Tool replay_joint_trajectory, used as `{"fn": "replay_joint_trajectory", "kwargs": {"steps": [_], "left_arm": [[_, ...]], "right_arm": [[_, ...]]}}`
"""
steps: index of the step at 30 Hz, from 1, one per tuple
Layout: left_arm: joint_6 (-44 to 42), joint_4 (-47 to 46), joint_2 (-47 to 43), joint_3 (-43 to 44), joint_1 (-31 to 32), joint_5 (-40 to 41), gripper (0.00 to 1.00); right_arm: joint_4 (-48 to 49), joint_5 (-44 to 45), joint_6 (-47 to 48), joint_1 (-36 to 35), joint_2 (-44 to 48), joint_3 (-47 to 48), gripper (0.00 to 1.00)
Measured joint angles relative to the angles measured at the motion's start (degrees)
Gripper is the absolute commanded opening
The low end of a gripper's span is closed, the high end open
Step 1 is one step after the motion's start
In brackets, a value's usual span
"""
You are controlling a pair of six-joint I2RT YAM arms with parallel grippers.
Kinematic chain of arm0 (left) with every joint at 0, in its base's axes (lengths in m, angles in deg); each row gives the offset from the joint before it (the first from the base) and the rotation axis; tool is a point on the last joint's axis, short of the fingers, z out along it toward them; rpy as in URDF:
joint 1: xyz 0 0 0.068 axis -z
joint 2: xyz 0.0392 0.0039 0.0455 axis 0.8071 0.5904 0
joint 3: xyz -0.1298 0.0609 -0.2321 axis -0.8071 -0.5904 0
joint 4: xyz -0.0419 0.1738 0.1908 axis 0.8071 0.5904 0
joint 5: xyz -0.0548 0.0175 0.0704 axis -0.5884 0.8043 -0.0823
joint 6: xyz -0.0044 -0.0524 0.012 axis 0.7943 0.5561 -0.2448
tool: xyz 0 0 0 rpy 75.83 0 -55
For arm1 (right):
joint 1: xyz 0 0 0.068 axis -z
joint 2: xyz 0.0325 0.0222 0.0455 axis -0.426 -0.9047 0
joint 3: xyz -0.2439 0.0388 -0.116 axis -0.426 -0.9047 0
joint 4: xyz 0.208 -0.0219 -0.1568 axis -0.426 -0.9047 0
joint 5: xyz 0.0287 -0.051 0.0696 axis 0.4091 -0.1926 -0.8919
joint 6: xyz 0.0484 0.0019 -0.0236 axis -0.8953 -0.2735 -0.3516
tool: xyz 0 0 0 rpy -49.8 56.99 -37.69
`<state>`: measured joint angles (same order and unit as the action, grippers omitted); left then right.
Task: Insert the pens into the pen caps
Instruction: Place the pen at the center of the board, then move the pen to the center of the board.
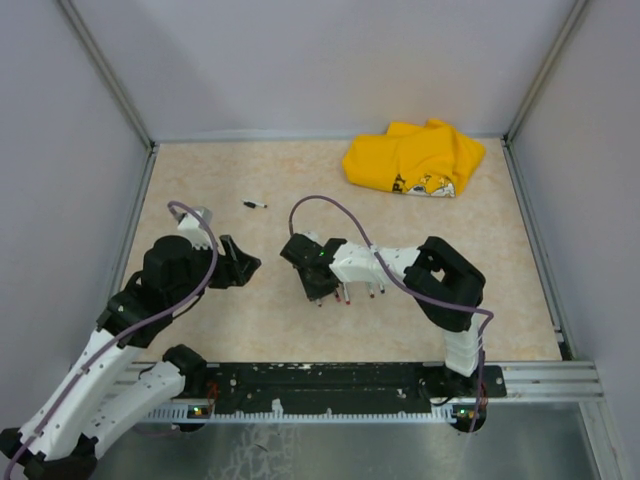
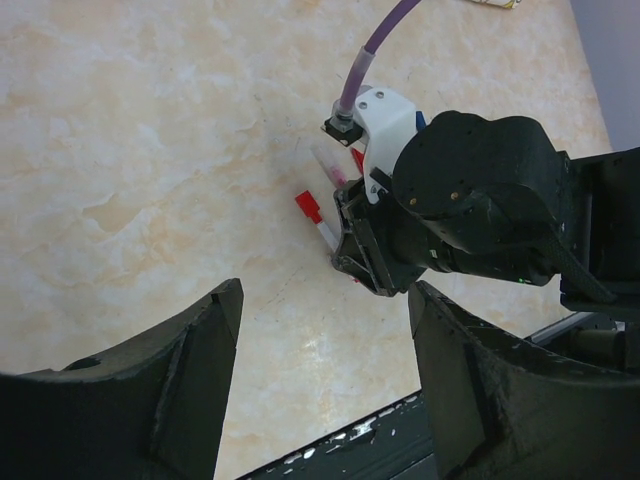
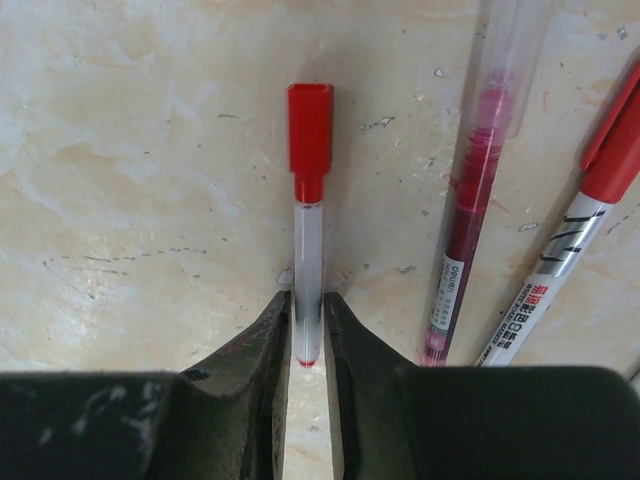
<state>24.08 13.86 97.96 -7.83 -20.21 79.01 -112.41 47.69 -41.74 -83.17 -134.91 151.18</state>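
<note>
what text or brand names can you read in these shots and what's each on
"deli": on the clear red-ink pen; finer print below it is too small to read.
Characters on the white pen at the right edge: too blurred to read.
Print on the yellow cloth: the letters "PY".
On the red-capped pen between the right pincer's jaws: no text seen.

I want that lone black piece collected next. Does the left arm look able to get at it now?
Probably yes: the black piece lies alone on the table just beyond the left gripper, whose jaws stand open and empty. The right gripper sits aside, opening around a red-capped pen.
</note>
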Motion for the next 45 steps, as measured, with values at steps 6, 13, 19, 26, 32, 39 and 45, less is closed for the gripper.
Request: {"fn": "replay_joint_trajectory", "kwargs": {"steps": [6, 13, 19, 26, 32, 39, 45], "left_arm": [[0.17, 0.22, 2.05, 0.0, 0.0, 1.38, 0.73], [0.63, 0.2, 6.12, 0.04, 0.0, 5.68, 0.72], [2.14, -1.2, 14.38, 1.68, -0.02, 12.24, 0.72], [2.89, -7.17, 28.2, 7.15, -2.51, 19.32, 0.73], [6.08, -12.74, 41.46, 11.5, -7.21, 21.66, 0.75], [9.35, -15.43, 59.39, 21.75, -12.2, 22.23, 0.76], [12.0, -15.52, 71.78, 31.02, -15.58, 22.29, 0.76]], "right_arm": [[-0.2, -0.07, 0.37, 0.0, 0.42, 0.0, 0.3], [2.64, -0.79, 1.09, -0.02, 10.93, -2.51, 0.3], [7.41, -0.94, 0.72, -0.07, 28.48, -11.19, 0.3], [6.88, -0.22, -1.16, -0.07, 37.9, -21.86, 0.31], [4.55, 0.81, -2.64, -0.07, 45.77, -26.82, 0.31], [3.17, 1.75, -5.29, -0.07, 54.47, -31.78, 0.31], [1.36, 2.16, -7.58, -0.07, 59.98, -34.99, 0.31]]}}
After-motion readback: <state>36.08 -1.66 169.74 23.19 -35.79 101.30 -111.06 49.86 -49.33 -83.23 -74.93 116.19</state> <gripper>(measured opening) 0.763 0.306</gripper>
